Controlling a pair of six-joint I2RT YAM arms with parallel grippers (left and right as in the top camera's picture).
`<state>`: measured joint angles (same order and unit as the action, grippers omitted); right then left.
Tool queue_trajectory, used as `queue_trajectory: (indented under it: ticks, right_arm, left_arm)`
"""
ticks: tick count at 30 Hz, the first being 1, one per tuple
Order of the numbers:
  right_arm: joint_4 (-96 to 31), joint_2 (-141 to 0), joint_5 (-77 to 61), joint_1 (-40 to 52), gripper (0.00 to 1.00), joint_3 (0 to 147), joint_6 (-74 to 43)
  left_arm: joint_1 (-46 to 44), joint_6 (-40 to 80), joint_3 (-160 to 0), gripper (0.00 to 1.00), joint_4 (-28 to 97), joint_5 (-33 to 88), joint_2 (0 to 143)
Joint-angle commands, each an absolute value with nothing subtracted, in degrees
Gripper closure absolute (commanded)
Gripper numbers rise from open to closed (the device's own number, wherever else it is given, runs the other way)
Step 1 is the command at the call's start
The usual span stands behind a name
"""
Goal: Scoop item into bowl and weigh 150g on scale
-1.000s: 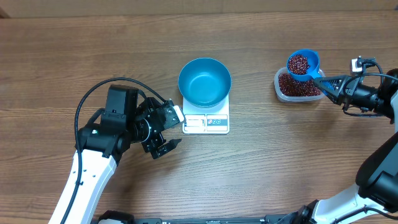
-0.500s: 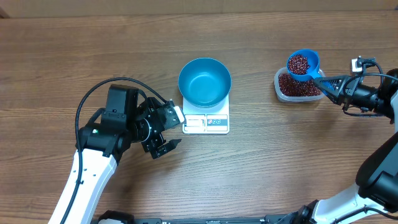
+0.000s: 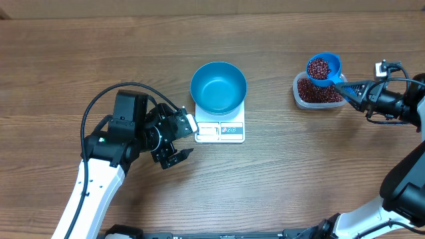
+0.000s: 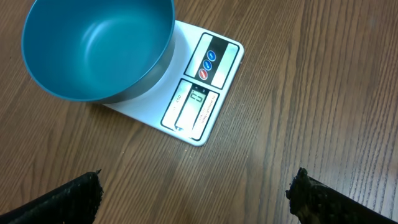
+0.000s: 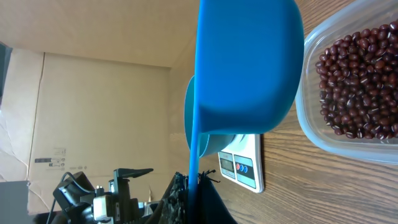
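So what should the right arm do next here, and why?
Probably carry the scoop level across to above the bowl. The right claw is shut on its handle, it is filled with beans over the tub, and the bowl on the scale holds nothing yet.

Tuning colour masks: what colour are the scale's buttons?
Two blue and one red buttons on the white scale; clearest in the left wrist view.
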<state>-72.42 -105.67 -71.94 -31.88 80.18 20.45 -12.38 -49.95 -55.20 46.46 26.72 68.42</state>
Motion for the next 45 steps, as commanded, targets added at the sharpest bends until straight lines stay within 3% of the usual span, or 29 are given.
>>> queue_trajectory:
  ticks: [1,38,45]
  right_arm:
    - [-72.12,-105.91,-73.56,-31.83,0.96,79.83,21.52]
    - [-72.53,-105.89,-73.1,-31.83,0.96,79.83,26.96]
    - [-72.34,-105.89,-73.1,-31.83,0.96,79.83,27.14]
  left_arm:
    - [-12.78,-51.03,-54.78,0.01,46.26,26.83,68.73]
    - [-12.78,-51.53,-54.78,0.0,45.74,24.05,68.9]
    - [-12.78,-57.45,-54.78,0.0,44.69,22.5,68.9]
